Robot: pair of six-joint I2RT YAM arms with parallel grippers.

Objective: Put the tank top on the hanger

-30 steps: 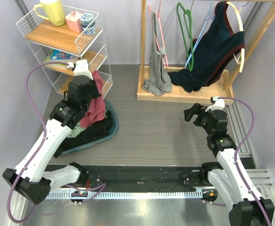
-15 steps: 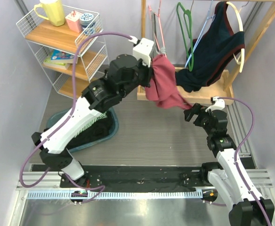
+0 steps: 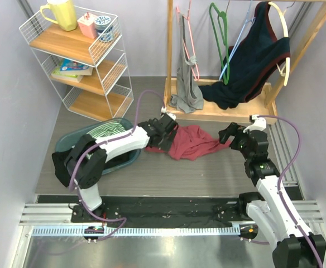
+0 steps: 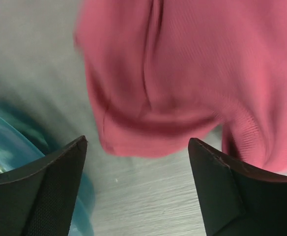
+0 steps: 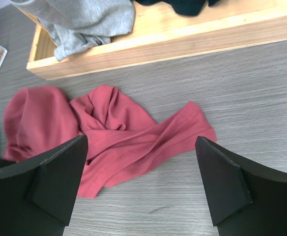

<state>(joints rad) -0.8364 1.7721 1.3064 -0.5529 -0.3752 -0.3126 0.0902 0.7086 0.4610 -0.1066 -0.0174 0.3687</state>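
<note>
The maroon tank top (image 3: 193,143) lies crumpled on the table in front of the wooden rack. My left gripper (image 3: 162,134) sits low at its left edge, open, with the cloth (image 4: 183,73) just beyond its fingertips and nothing between them (image 4: 138,147). My right gripper (image 3: 230,137) hovers open at the top's right end. In the right wrist view the garment (image 5: 119,132) spreads out below the open gripper (image 5: 141,142). The light-blue hanger (image 3: 233,49) hangs on the rack between the green hanger and the navy garment.
A teal basin (image 3: 80,135) holding striped clothes sits to the left, under my left arm. A wire shelf unit (image 3: 79,56) stands at the back left. The wooden rack (image 3: 219,113) carries a pink hanger (image 3: 191,44), a green hanger (image 3: 219,33), a navy garment (image 3: 258,56) and a grey garment (image 3: 186,92).
My left arm swung the tank top from the basin toward the rack, then came down and let it go onto the table, its jaws now open. The right arm stayed put.
</note>
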